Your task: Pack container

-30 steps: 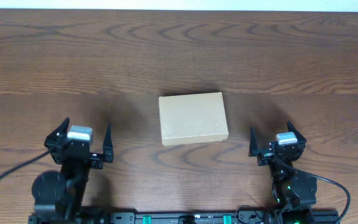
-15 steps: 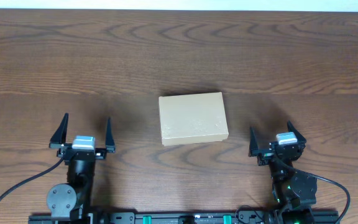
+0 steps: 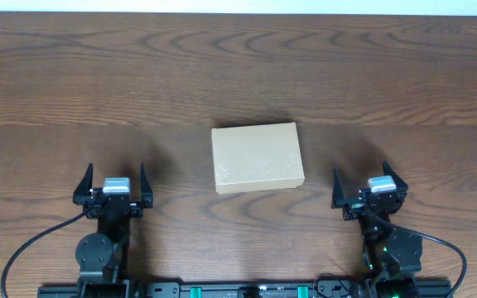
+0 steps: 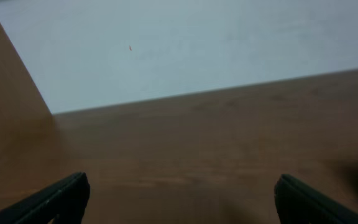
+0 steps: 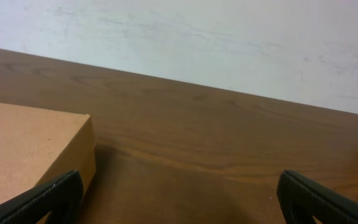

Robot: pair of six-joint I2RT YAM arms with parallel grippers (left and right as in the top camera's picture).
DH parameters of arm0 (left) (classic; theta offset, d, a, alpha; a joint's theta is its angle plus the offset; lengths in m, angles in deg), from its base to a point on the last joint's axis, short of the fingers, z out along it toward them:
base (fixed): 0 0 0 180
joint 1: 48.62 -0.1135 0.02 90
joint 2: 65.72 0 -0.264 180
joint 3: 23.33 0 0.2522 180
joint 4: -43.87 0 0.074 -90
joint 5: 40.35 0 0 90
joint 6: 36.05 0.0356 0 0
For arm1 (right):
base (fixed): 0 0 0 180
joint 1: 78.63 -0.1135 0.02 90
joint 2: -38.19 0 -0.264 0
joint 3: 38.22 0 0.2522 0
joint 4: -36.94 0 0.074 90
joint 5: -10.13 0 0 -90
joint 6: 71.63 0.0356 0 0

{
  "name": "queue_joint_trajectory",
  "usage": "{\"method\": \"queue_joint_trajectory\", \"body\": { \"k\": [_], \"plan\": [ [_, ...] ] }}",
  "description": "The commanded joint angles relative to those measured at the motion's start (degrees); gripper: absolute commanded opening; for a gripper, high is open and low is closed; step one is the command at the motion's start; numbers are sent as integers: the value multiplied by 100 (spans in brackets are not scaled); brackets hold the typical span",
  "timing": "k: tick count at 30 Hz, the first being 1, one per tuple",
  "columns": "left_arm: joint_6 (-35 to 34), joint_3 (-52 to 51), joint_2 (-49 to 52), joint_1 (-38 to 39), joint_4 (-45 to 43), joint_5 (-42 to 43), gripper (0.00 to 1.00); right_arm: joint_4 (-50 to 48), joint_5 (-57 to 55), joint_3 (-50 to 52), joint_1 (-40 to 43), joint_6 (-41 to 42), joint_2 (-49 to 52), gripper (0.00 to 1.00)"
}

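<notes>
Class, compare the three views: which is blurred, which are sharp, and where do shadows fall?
Overhead: sharp and evenly lit, with crisp grain on the table and only soft shadows around the container. Left wrist: blurred throughout, the grain smeared and the fingertips of the left hand soft-edged. Right wrist: fairly sharp, the grain readable, with a soft shadow on the table to the right of the container.

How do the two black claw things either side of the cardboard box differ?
The left black two-finger gripper sits farther from the tan cardboard box than the right black two-finger gripper. The left faces squarely forward; the right is twisted slightly. Both are open, empty and clear of the box.
</notes>
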Motion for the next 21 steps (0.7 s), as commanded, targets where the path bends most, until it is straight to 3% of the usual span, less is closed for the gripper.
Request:
{"method": "queue_joint_trajectory", "body": {
  "k": [1, 4, 21],
  "plan": [
    [-42, -13, -55, -17, 302, 221, 95, 31, 61, 13, 61, 63, -35, 99],
    [-216, -13, -55, -17, 654, 313, 95, 31, 61, 15, 61, 63, -35, 99],
    [-737, -13, -55, -17, 643, 317, 95, 31, 61, 13, 61, 63, -35, 99]
  ]
}}
